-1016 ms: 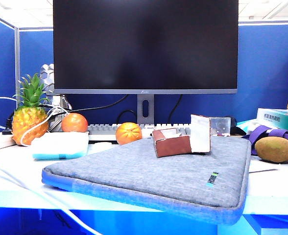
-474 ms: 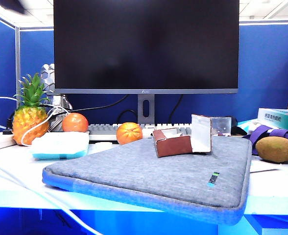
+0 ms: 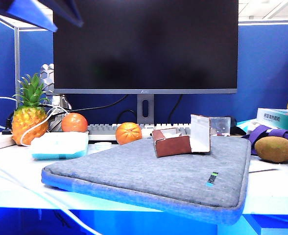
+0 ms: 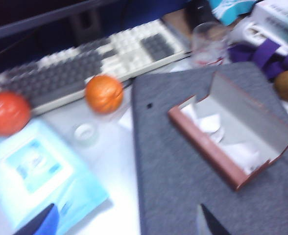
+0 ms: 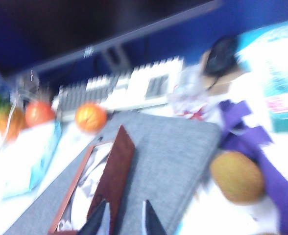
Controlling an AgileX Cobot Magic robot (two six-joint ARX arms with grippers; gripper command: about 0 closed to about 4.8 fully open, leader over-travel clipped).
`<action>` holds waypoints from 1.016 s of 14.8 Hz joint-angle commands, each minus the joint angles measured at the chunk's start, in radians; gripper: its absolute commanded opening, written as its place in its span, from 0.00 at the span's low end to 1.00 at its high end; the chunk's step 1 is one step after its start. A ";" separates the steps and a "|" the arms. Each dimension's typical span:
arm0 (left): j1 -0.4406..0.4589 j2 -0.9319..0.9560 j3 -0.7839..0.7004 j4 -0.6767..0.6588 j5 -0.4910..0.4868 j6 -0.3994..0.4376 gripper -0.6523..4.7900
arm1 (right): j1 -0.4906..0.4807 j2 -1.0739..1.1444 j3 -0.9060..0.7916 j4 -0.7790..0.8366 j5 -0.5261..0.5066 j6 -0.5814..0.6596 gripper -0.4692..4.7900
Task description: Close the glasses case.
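Observation:
The glasses case (image 3: 172, 144) is a reddish-brown box sitting on the grey laptop sleeve (image 3: 158, 171). Its flap lid (image 3: 200, 133) stands upright and shows whitish lining. In the left wrist view the glasses case (image 4: 232, 142) lies open with crumpled white paper inside. My left gripper (image 4: 124, 225) hovers high above the table, wide open and empty, and it shows blurred at the top left of the exterior view (image 3: 60, 19). My right gripper (image 5: 126, 218) is nearly closed above the sleeve, just behind the raised lid (image 5: 113, 176), holding nothing. The exterior view does not show it.
A monitor (image 3: 144, 44) and keyboard (image 3: 105, 131) stand behind the sleeve. Two oranges (image 3: 128, 132), a pineapple (image 3: 29, 117) and a light-blue tissue pack (image 3: 60, 145) are to the left. A clear plastic box (image 3: 220, 126), purple strap (image 3: 271, 133) and kiwis (image 3: 274, 149) are to the right.
The left gripper has come into the top left of the exterior view, moving up. The glasses case has stayed put with its lid upright.

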 commanded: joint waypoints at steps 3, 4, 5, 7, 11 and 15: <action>0.010 0.068 0.005 0.008 0.017 0.003 0.80 | 0.000 0.577 0.426 -0.166 -0.223 -0.122 0.27; 0.014 0.083 0.005 0.008 0.038 0.004 0.80 | 0.002 0.672 0.500 -0.239 -0.262 -0.156 0.27; 0.022 0.097 0.005 0.009 0.069 0.004 0.80 | 0.007 0.750 0.555 -0.297 -0.303 -0.193 0.27; 0.064 0.141 0.005 0.032 0.243 0.006 0.80 | 0.024 0.858 0.622 -0.378 -0.317 -0.243 0.27; 0.119 0.272 0.007 0.186 0.373 -0.050 0.80 | 0.091 0.937 0.632 -0.366 -0.330 -0.247 0.27; 0.119 0.326 0.007 0.177 0.340 -0.050 0.80 | 0.179 0.952 0.632 -0.324 -0.255 -0.246 0.27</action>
